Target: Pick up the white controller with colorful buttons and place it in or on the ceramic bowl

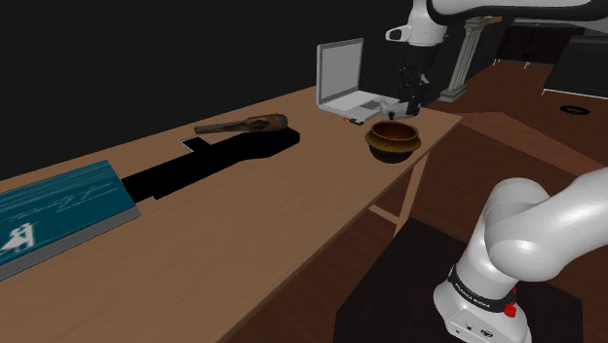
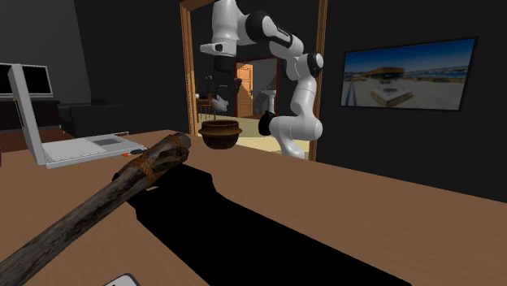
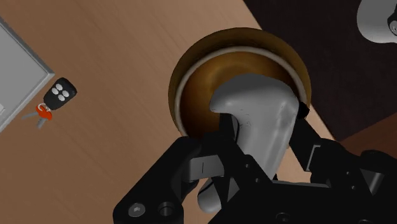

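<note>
In the wrist view a pale grey-white controller (image 3: pixel 261 118) is clasped between my black fingers (image 3: pixel 224 137), its rounded grip pointing down over the brown bowl (image 3: pixel 191 70). My gripper (image 3: pixel 264 149) is shut on it. The bowl's hollow lies directly beneath the controller. From the shoulder view the gripper (image 1: pixel 413 97) hangs just above the bowl (image 1: pixel 394 139), which sits near the table's far corner. The second exterior view puts the gripper (image 2: pixel 213 96) over the same bowl (image 2: pixel 220 134). The controller's buttons are hidden.
An open grey laptop (image 1: pixel 341 78) stands beside the bowl, with a black key fob and red tag (image 3: pixel 62 93) between them. A wooden club (image 1: pixel 244 125), a long black flat shape (image 1: pixel 209 161) and a teal book (image 1: pixel 58 209) lie further along the table. The table edge (image 1: pixel 429 146) runs close to the bowl.
</note>
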Tool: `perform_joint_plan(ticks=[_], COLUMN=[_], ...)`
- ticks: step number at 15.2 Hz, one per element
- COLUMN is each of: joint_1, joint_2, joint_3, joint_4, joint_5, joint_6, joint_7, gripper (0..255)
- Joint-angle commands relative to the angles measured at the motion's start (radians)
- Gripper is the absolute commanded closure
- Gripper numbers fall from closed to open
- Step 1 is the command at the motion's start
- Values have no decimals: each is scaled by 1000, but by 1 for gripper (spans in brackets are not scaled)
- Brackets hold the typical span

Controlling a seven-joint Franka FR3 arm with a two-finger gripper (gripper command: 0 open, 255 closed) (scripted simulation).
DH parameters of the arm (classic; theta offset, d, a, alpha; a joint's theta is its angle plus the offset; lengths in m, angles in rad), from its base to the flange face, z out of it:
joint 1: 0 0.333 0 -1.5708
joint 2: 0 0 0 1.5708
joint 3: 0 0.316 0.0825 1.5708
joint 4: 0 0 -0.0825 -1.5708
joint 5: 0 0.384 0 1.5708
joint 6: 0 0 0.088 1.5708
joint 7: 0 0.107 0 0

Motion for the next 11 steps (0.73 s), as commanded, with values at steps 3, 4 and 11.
perform_joint_plan(ticks=[3, 4, 11], joint_1=[-4, -5, -10], joint_2=[-14, -17, -29], joint_3=[-9, -11, -21], joint_4=[-64, -79, -145], joint_5=[-9, -11, -21], joint_6=[51, 63, 117], joint_7=[6, 7, 13], gripper=[255, 255, 255])
